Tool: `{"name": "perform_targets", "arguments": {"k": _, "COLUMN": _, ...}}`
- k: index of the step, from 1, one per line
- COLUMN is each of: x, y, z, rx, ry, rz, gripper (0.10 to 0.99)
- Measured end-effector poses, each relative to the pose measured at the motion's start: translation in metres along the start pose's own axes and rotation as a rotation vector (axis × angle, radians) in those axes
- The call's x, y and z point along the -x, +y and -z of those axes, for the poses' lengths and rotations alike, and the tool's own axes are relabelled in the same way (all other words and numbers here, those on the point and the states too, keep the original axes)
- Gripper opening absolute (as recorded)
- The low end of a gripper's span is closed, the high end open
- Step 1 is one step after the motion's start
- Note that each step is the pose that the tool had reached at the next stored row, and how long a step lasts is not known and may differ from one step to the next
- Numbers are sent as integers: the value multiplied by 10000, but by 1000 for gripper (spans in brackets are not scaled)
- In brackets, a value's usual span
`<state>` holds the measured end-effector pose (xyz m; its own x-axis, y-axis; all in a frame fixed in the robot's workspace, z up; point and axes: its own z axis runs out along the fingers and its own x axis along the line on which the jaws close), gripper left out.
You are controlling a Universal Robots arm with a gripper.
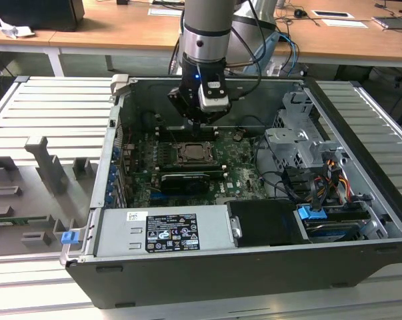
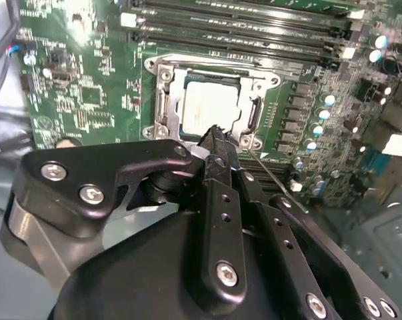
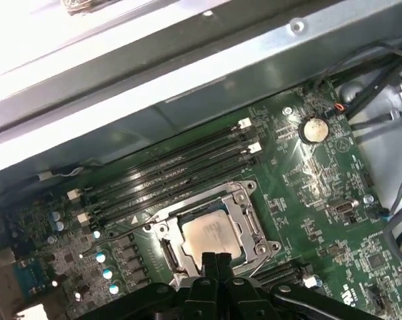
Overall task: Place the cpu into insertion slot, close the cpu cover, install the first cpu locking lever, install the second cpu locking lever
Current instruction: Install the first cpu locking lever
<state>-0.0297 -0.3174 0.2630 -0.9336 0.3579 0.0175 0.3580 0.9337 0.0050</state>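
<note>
The cpu [image 3: 213, 235] lies flat in the insertion slot [image 1: 194, 153], its dull silver face up, also seen in the second wrist view [image 2: 211, 107]. The cpu cover [image 3: 246, 212] is down around it as a silvery frame [image 2: 169, 100]. My gripper [image 3: 216, 257] is shut with nothing between its black fingers. Its tips [image 2: 217, 133] hover at the socket's edge, just over the cover's rim. A thin metal locking lever [image 2: 267, 170] runs out from the socket corner beside the fingers. In the exterior view my gripper [image 1: 197, 123] hangs just above the socket on its far side.
Black memory slots [image 3: 174, 170] run along one side of the socket. A coin battery [image 3: 314, 129] sits on the green board. A drive cage [image 1: 297, 143] with cables stands at the exterior view's right, the power supply [image 1: 164, 230] in front. The case walls enclose all.
</note>
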Motion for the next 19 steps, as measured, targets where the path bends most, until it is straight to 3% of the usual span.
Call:
{"name": "perform_targets", "arguments": {"k": 8, "x": 0, "y": 0, "z": -6, "rx": -29, "ry": 15, "rz": 2104, "gripper": 106}}
{"name": "perform_targets", "arguments": {"k": 16, "x": 1, "y": 0, "z": -12, "rx": -56, "ry": 23, "rz": 3667, "gripper": 106}}
{"name": "perform_targets", "arguments": {"k": 19, "x": -35, "y": -14, "z": -25, "rx": 1, "ry": 35, "rz": 3957, "gripper": 106}}
